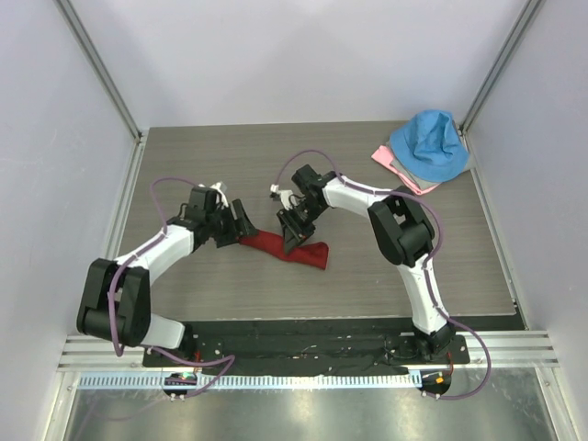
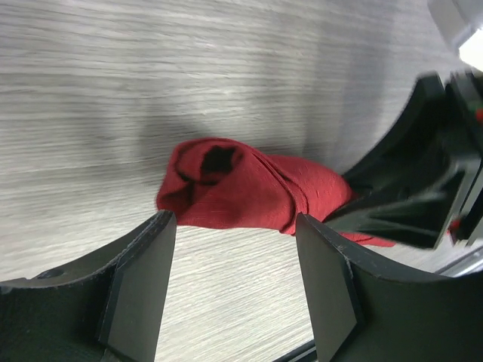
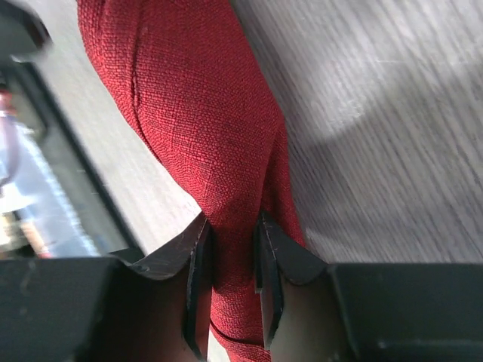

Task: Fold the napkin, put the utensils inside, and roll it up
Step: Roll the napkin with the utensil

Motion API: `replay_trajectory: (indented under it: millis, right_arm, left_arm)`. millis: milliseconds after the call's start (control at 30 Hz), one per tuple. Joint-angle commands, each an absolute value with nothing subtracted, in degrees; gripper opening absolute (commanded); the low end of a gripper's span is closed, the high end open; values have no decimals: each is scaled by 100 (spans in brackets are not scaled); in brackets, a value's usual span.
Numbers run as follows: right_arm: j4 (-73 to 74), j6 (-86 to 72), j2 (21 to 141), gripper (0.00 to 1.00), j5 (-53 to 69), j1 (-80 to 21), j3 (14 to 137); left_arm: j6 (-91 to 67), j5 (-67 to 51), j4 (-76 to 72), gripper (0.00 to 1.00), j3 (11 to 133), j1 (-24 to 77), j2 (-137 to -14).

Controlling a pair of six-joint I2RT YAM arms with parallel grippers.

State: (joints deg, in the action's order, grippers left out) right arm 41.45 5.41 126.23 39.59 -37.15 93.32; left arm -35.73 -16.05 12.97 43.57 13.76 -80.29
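Dark red cloth napkin roll (image 1: 312, 254) runs ten-to-four o'clock; right fingers (image 3: 198, 264) pinch it, left fingers (image 2: 143, 279) gape at its ten o'clock end.

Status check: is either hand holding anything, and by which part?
The right hand pinches the rolled napkin roughly mid-length, cloth squeezed between its fingers. The left hand is open at the roll's hollow end, holding nothing.
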Motion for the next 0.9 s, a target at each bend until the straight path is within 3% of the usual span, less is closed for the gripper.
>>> replay_trajectory:
  millis: [0,200,433,533,700,867]
  right_arm:
    - [4509,264,13060,31,4421,-3621,9554]
    - [4561,264,13192,31,4430,-3542,9624]
    - [4553,220,13193,36,4263,-3507,9642]
    - [4553,176,12973,48,4027,-3498,9650]
    - [4369,158,12288,70,3569,-3524,9633]
    - [3649,526,11419,82,2816,-3770,9133]
  left_arm:
    - [-3472,-1837,651,69,4289,1555,-8226]
    - [-3463,-1837,159,68,4272,1643,-8621]
    - [-3454,-1740,18,55,4262,1652,-9061]
    - [-3454,-1679,105,48,4368,1652,-9184]
    - [-3428,-1644,360,48,4544,1661,-9308]
    - [-3428,-1687,439,48,4588,1670,-9404]
